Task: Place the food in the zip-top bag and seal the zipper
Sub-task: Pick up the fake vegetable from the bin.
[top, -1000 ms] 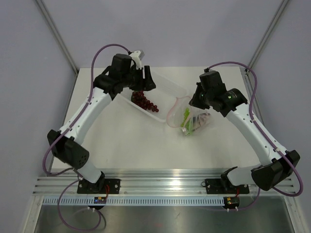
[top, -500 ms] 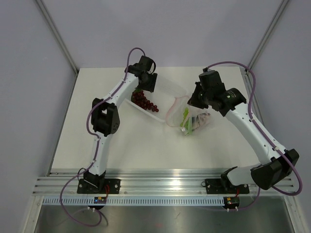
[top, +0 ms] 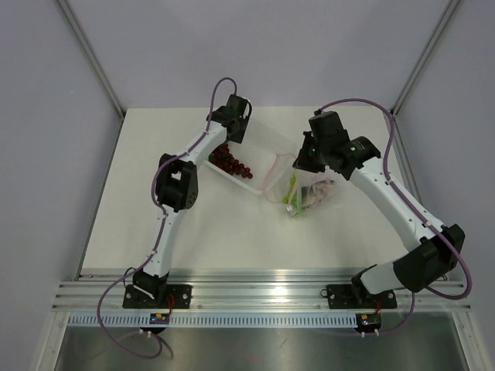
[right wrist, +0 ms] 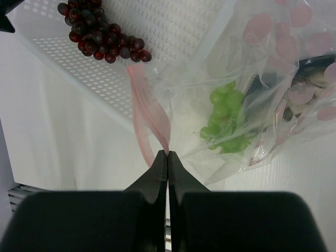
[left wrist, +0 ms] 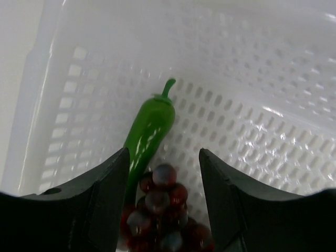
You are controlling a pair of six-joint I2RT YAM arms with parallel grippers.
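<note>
The dark red grape bunch (left wrist: 160, 210) lies in the white tray (left wrist: 252, 105) beside the green chili pepper (left wrist: 149, 128). My left gripper (left wrist: 164, 152) is low over them, open, one finger on each side of the grapes (top: 230, 162). My right gripper (right wrist: 167, 153) is shut on the pink zipper (right wrist: 142, 110) strip. It holds the mouth of the clear zip-top bag (right wrist: 262, 63) up next to the tray's right end. Green grapes (right wrist: 226, 121) and the grey fish (right wrist: 310, 79) lie inside the bag (top: 305, 189).
The tray (top: 271, 139) lies at an angle at the back of the white table, with the bag just right of it. Metal frame posts rise at both back corners. The arm bases and a rail run along the near edge.
The left arm has swung and straightened, bringing its gripper down over the grapes, jaws slightly narrower. The right gripper has shifted a little left and back with the bag's mouth.
</note>
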